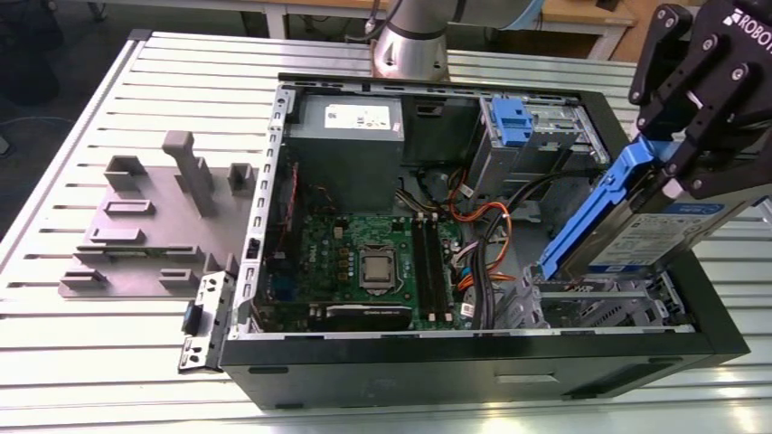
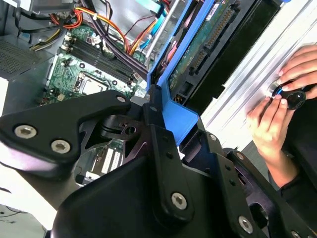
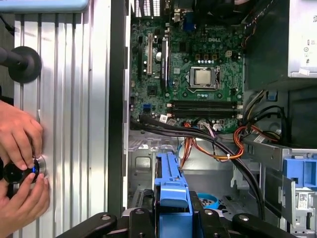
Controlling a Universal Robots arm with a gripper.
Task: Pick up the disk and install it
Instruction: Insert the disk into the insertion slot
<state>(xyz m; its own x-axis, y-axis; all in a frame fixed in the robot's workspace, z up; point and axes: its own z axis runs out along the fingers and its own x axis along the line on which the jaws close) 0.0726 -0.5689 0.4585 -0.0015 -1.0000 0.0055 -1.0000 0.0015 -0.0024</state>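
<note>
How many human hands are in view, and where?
2. One hand and the other hand meet at a small black knob on the slatted table, beside the open computer case. Others may be hidden.

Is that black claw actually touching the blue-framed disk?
Touching. In the second wrist view the fingers press against the blue end of the disk; the exterior view shows it gripped and tilted.

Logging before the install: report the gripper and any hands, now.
Gripper: closed on the disk, held tilted over the open case.
Person's hands: on a small black device.
</note>
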